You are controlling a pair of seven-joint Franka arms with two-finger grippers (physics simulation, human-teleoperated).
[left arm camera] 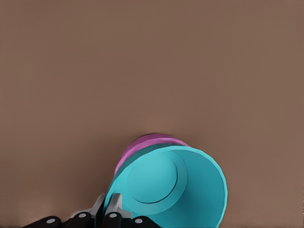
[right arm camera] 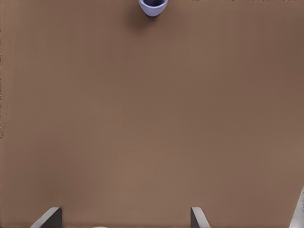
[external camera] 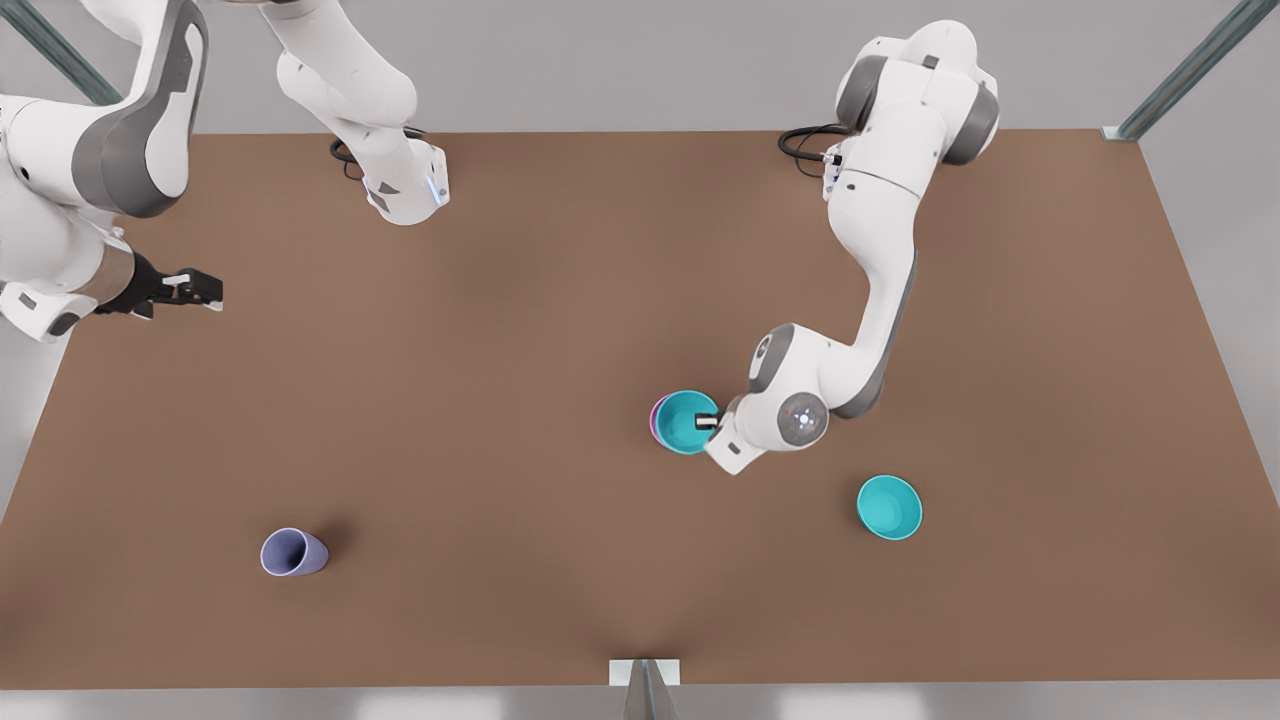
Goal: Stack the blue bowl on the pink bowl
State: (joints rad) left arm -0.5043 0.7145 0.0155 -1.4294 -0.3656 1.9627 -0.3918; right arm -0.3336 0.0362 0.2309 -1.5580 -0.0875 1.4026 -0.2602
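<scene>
no text, label, brand, number or sign can be read anywhere in these views (the bowls, the cup, the table and the arm casings all look plain and unmarked).
</scene>
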